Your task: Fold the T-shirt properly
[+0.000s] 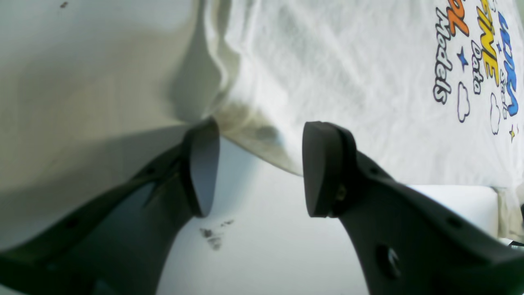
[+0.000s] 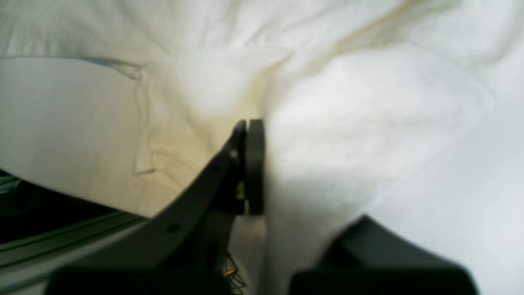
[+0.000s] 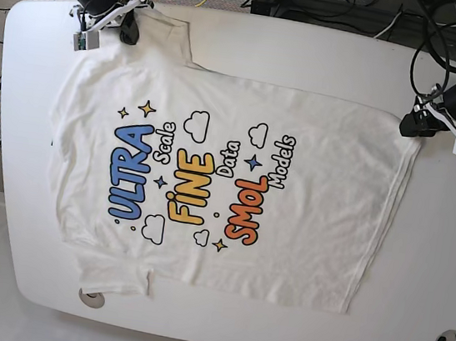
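Observation:
The white T-shirt (image 3: 304, 231) lies flat on the white table (image 3: 436, 248), print up, collar side toward the view's left. My left gripper (image 3: 410, 126) is open at the shirt's far right hem corner. In the left wrist view its fingers (image 1: 323, 172) stand apart above the table, with the hem corner (image 1: 249, 127) just beyond the gap and the print (image 1: 487, 61) at the upper right. My right gripper (image 3: 128, 33) is at the shirt's top-left sleeve. In the right wrist view it (image 2: 264, 164) is shut on bunched cloth (image 2: 368, 123), which hides one finger.
Cables and stands crowd the floor beyond the table's far edge (image 3: 317, 1). Round holes sit in the table near the front left (image 3: 92, 298) and front right (image 3: 441, 339). A dark smudge (image 1: 213, 237) marks the table under the left gripper.

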Tool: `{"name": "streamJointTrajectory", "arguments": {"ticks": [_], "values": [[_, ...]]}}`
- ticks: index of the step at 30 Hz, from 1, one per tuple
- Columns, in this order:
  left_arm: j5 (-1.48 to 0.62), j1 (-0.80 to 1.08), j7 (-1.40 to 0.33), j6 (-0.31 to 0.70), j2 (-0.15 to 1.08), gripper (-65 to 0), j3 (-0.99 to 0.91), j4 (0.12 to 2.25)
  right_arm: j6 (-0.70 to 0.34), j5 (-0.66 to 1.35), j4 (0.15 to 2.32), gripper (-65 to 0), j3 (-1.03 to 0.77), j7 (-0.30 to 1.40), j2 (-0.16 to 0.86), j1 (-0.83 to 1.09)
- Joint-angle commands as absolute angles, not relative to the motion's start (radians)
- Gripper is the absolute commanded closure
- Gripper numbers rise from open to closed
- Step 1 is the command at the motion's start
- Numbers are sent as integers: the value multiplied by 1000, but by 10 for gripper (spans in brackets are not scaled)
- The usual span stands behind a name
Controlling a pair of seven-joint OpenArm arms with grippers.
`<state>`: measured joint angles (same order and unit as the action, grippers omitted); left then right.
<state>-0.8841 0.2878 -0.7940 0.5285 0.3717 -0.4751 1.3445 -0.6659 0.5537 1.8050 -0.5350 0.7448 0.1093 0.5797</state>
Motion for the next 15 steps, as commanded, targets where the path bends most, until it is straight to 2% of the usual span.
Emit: {"name": "streamJointTrajectory", "arguments": {"ticks": [1,8,15], "values": [[-846,296,-817,513,384,-310,-471,1351,-674,568,1819,0,-540,730,121,584],[-838,297,-817,514,388,-332,-445,1349,-673,567,1820,0,-540,732,119,586],[-831,292,-817,517,389,-320,-434,1344,-677,565,1820,0,-540,734,118,588]]}}
